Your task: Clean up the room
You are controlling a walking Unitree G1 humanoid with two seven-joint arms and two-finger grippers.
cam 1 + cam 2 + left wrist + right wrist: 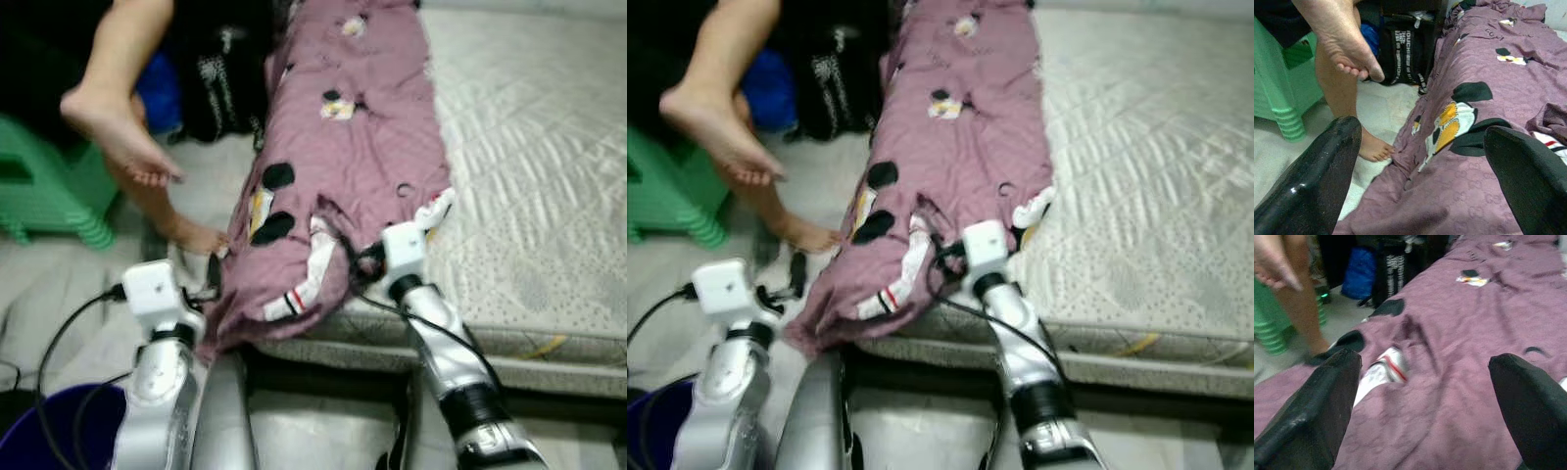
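Observation:
A mauve blanket [343, 147] with black, white and yellow patches lies along the left side of the mattress [529, 147] and hangs over its near corner. My left gripper [1420, 161] is open just off the hanging fold [235, 313]; its fingers [1317, 181] frame the cloth without touching it. My right gripper [1425, 401] is open too, low over the blanket near the striped white patch [1388, 369]. The right wrist [402, 250] sits at the blanket's near edge on the bed.
A person sits at the left on a green plastic stool [49, 191], one foot [122, 132] raised, the other foot [196, 235] on the floor close to the blanket. A black bag [220, 73] stands behind. A dark blue bin [49, 431] is at lower left.

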